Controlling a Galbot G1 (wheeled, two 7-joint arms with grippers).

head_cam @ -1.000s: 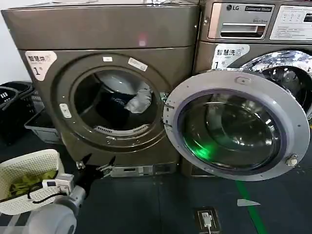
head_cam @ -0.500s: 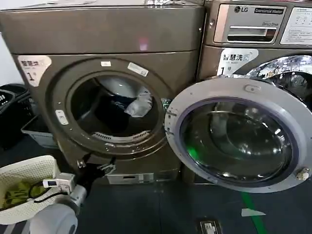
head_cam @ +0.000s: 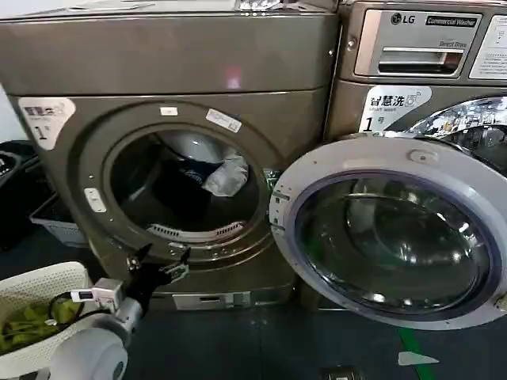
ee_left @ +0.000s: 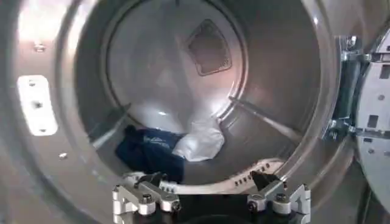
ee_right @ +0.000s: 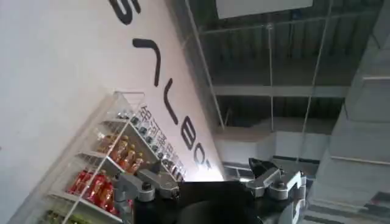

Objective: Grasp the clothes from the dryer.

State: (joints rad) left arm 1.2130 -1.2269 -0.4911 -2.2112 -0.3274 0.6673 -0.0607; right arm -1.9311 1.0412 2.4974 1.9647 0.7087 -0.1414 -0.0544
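Clothes [ee_left: 173, 146] partly behind dryer [head_cam: 170, 47] rim

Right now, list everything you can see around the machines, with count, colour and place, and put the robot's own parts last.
Bronze-brown metallic front-loading dryer: one, centre-left, porthole open.
Round grey-rimmed glass dryer door: one, swung open to the right.
Pale grey-white soft garment: one, on the drum floor, touching the dark one.
Dark navy-black soft garment: one, on the drum floor beside it.
Silver-panelled LG washer: one, right of the dryer.
White perforated laundry basket: one, lower left.
Yellow-green cloth: one, inside that basket.
Dark crates: black, left of the dryer; count unclear.
Shelf of red bottles: one, against a white wall, right wrist view.
Left gripper: black, jaws open, below the porthole rim.
Right gripper: jaws open, aimed at the ceiling.
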